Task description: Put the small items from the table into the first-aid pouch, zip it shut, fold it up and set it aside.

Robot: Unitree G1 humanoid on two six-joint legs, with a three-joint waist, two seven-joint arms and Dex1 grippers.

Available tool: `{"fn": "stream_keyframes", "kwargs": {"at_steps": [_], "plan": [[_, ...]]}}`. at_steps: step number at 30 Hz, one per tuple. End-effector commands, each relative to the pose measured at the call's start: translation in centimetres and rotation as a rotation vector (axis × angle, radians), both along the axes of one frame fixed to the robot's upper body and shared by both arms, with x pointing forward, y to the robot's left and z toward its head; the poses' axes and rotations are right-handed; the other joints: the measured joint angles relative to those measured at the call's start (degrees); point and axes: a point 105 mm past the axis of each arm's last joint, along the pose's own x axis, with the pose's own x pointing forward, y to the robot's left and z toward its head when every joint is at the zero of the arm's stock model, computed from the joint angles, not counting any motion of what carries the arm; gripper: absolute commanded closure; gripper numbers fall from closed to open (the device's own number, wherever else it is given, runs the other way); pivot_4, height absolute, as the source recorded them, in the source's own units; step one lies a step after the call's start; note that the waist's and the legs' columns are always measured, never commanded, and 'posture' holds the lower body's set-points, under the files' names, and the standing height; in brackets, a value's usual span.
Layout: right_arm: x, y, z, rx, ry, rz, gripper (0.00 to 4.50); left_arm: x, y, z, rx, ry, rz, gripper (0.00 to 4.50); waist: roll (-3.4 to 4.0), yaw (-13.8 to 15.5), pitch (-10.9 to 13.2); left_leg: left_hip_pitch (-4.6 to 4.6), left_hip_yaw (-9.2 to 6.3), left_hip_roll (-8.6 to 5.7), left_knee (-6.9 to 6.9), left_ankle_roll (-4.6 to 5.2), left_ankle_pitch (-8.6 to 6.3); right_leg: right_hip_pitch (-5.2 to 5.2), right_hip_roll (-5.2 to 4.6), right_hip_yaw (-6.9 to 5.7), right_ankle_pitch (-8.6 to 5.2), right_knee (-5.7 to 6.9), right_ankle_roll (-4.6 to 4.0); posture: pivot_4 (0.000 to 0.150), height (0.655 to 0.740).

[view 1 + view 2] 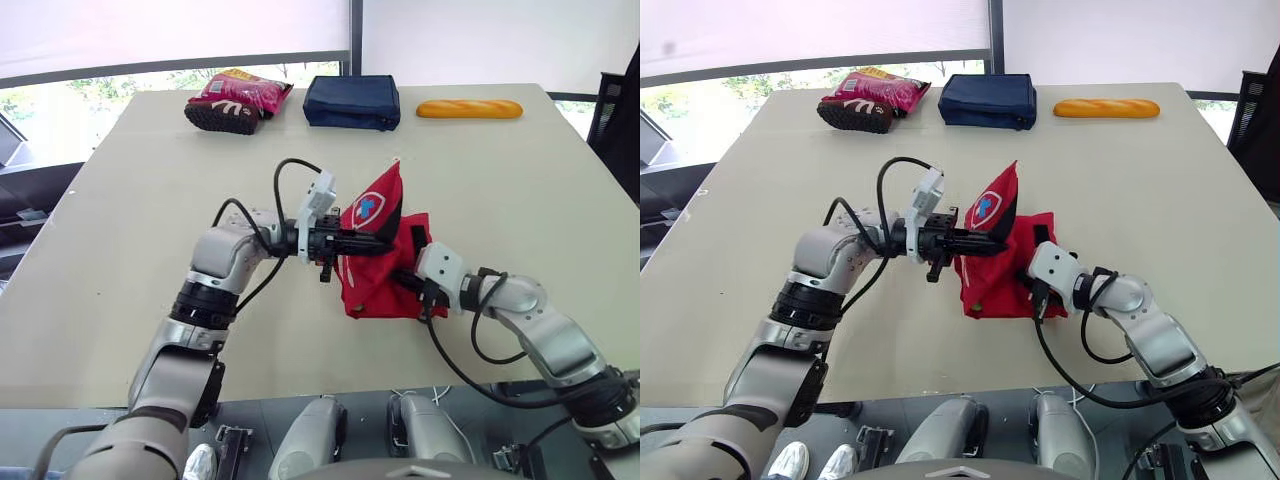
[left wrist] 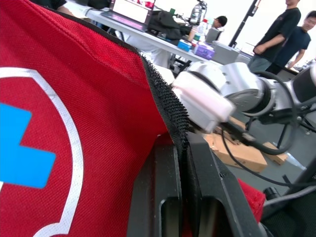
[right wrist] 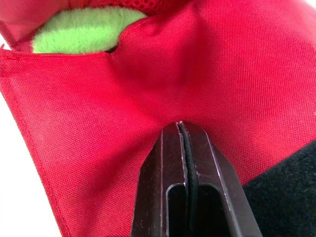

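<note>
Tightly, left gripper (image 2: 182, 143) and right gripper (image 3: 180, 126) pinch pouch (image 1: 368, 288).

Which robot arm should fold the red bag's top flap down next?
Probably the left. The left gripper is shut on the raised flap of the red pouch, while the right gripper pinches its lower part on the table.

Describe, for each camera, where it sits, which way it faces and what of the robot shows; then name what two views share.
Left eye view: on the head, facing forward and down at the table; both arms show.
Right eye view: beside it; same scene, same arms.
Left wrist view: along the left gripper, shut on the pouch flap; right arm beyond.
Right wrist view: along the right gripper, shut on the pouch cloth.
Shared: all show the red pouch.
</note>
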Motion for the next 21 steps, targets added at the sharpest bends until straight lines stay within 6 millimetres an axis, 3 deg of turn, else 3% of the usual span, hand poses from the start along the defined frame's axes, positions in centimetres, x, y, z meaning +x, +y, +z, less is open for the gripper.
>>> {"fn": "stream_keyframes", "kwargs": {"at_steps": [1,3,6,8,9,10,15,21], "plan": [[0.1,-0.6,-0.2,-0.012,0.008,-0.052,4.49,0.7,-1.3,-0.9,-0.003,-0.009,-0.012,4.15,0.01,0.20,-0.02,0.00,0.00,0.00,0.00,0.00,0.00,0.00,0.00,0.00,0.00,0.00,0.00,0.150,0.7395],[0.0,-0.5,0.6,0.008,-0.017,-0.059,4.50,1.2,-1.8,-1.8,-0.008,0.012,0.001,3.44,0.01,0.26,-0.02,0.00,0.00,-0.01,0.01,0.00,0.00,0.01,-0.01,0.00,0.00,0.00,0.00,0.150,0.7395],[-0.1,-0.5,0.9,0.023,-0.024,-0.075,4.50,1.0,-2.7,-1.6,-0.055,0.054,-0.023,2.09,0.00,0.20,-0.01,-0.06,0.00,-0.02,0.02,0.00,0.00,-0.02,-0.01,-0.01,0.00,0.00,0.00,0.150,0.7395],[-0.2,-0.6,0.8,0.021,-0.025,-0.088,4.50,0.6,-3.4,-1.5,-0.074,0.059,-0.058,0.94,0.01,0.25,-0.01,-0.05,0.00,-0.02,0.02,0.00,0.00,-0.03,-0.01,-0.01,0.00,0.00,0.00,0.150,0.7395],[-0.2,-0.7,0.8,0.019,-0.025,-0.091,4.50,0.5,-3.5,-1.5,-0.074,0.060,-0.066,0.69,0.01,0.25,-0.01,-0.06,-0.01,-0.02,0.02,0.00,0.00,-0.03,-0.01,-0.01,0.00,0.00,0.00,0.150,0.7395],[-0.3,-0.7,0.8,0.020,-0.026,-0.094,4.50,0.6,-3.6,-1.8,-0.070,0.063,-0.061,0.17,0.01,0.25,-0.01,-0.06,0.00,-0.02,0.02,0.00,0.00,-0.02,-0.02,-0.01,0.00,0.00,0.01,0.150,0.7395],[-0.9,-1.7,1.9,0.032,-0.040,-0.116,4.50,0.9,-4.1,-2.6,-0.060,0.080,-0.053,0.08,0.01,0.53,-0.01,-0.07,-0.01,-0.04,0.03,0.01,0.00,-0.01,-0.04,-0.02,0.01,0.00,0.01,0.150,0.7395],[-3.7,-4.5,3.2,0.049,0.011,-0.167,4.50,0.2,-4.3,-3.5,-0.034,0.106,-0.108,0.08,0.02,0.72,-0.01,-0.17,-0.08,-0.09,0.07,0.05,-0.03,-0.02,-0.10,-0.09,0.01,-0.04,0.02,0.150,0.7395]]}}
